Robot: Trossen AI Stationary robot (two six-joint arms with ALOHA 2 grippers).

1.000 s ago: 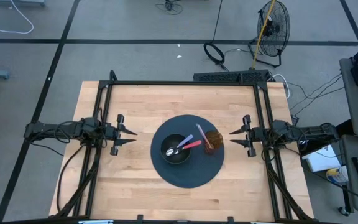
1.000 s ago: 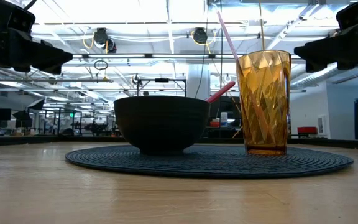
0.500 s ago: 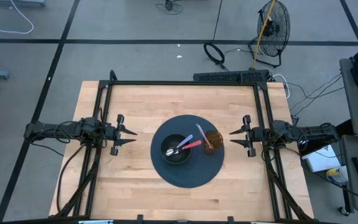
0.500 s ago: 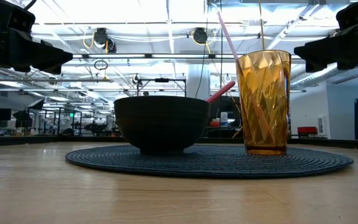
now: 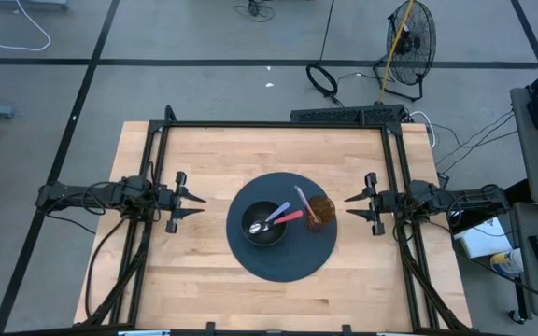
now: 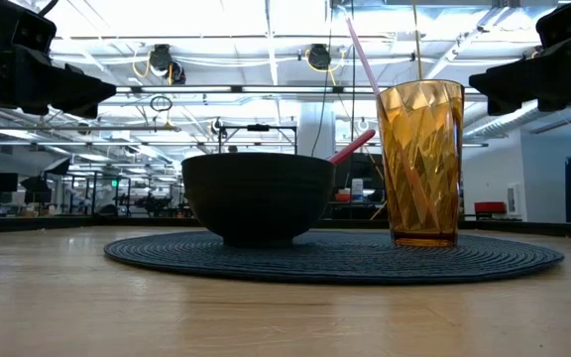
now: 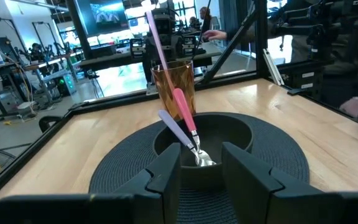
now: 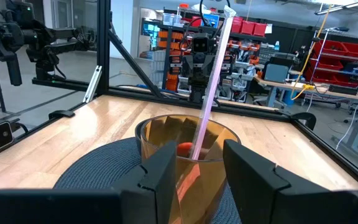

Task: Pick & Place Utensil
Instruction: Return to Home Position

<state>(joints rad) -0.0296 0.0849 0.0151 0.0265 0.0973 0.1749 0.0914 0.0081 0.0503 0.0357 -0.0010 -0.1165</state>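
The pink straw (image 8: 211, 87) leans in the brown cup (image 6: 420, 164), just beside the black bowl (image 6: 256, 193) on the round mat (image 5: 283, 266). It looks light, thin and easily crushed, so a gentle pinch above the cup's rim should suit. The left jaws and right jaws hang released and empty, at opposite sides of the surface (image 5: 194, 280). The left wrist view shows two spoons (image 7: 178, 132) inside the bowl; the low view shows only one pink handle tip.
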